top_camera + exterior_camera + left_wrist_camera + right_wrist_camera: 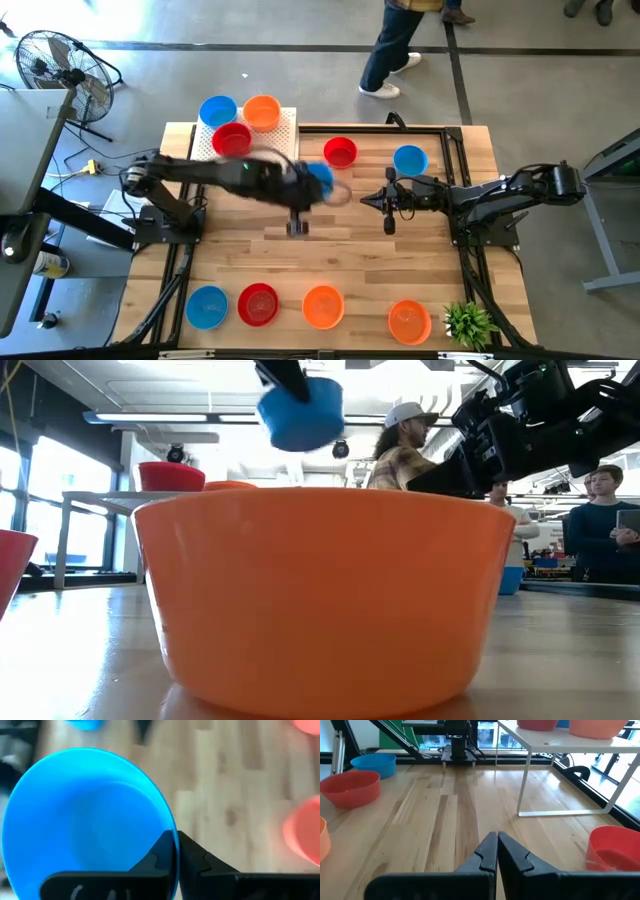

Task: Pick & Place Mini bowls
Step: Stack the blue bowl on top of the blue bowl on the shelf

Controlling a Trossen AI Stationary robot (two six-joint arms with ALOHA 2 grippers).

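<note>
Left of the white perforated stand (285,128), beyond the table's edge, a floor fan (52,62) sits on the grey floor. On the stand itself rest three mini bowls: a blue bowl (217,110), an orange bowl (262,112) and a red bowl (232,139) nearest the table's middle.

Just past the stand's near corner, over the middle of the wooden table (240,260), the left gripper (176,851) is closed on the rim of another blue bowl, the lifted blue bowl (85,820); its two dark fingers (160,855) pinch the wall from inside and outside. From table height that bowl (300,412) hangs clear of the wood, tilted, with nothing under it.

Right of the stand a red bowl by the frame (340,152) lies on the table, and farther right a blue bowl near the right arm (409,159). The right gripper (388,203) waits beside them, on the side away from the stand, its fingers pressed together on nothing (496,851).

Along the table edge farthest from the stand runs a row: a blue front bowl (206,306), a red front bowl (258,303), an orange front bowl (323,306), a second orange front bowl (409,320) and, at the right end, a small green plant (468,323).

Beyond the stand's far side, a person's legs (392,50) stand on the floor.
</note>
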